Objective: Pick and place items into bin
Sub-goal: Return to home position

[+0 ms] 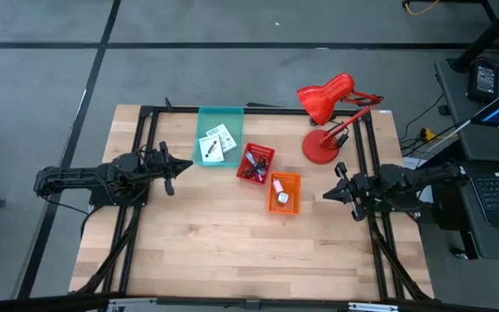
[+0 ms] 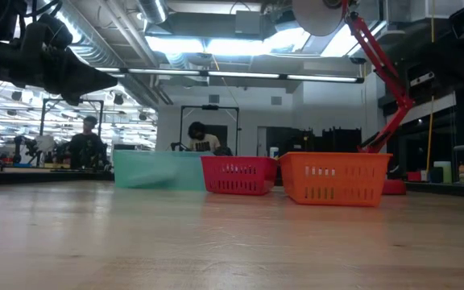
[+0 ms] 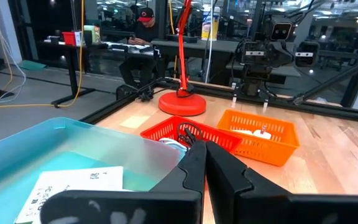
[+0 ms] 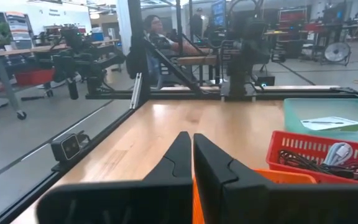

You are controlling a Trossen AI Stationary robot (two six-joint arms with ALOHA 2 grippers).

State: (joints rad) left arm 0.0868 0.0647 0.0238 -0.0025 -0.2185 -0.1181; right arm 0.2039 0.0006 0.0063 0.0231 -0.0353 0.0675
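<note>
Two white cards (image 1: 217, 143) with black print lie flat in the teal bin (image 1: 223, 117) at the back of the table (image 1: 232, 251). Just beside it to the right stands a red basket (image 1: 258, 148) holding a tangle of black cable (image 4: 309, 163) and a pale cable (image 4: 337, 152). Next to that, nearer the front, an orange basket (image 1: 285, 177) holds a small white and pink piece (image 1: 278, 187). The three containers sit in a slanting row, close together.

The left hand (image 1: 184, 165) hangs above the table's left side, pointing toward the teal bin. Its fingers are pressed together with nothing between them. The right hand (image 1: 326, 194) hangs over the right side, pointing at the orange basket. Its fingers are also closed, with only a thin slit between them, and it holds nothing. Neither hand touches a container.

A red desk lamp (image 1: 323, 121) stands behind the baskets at the back right corner, its base on the table. The wood between the hands and the front edge is bare. People (image 2: 204, 137) sit in the room beyond.
</note>
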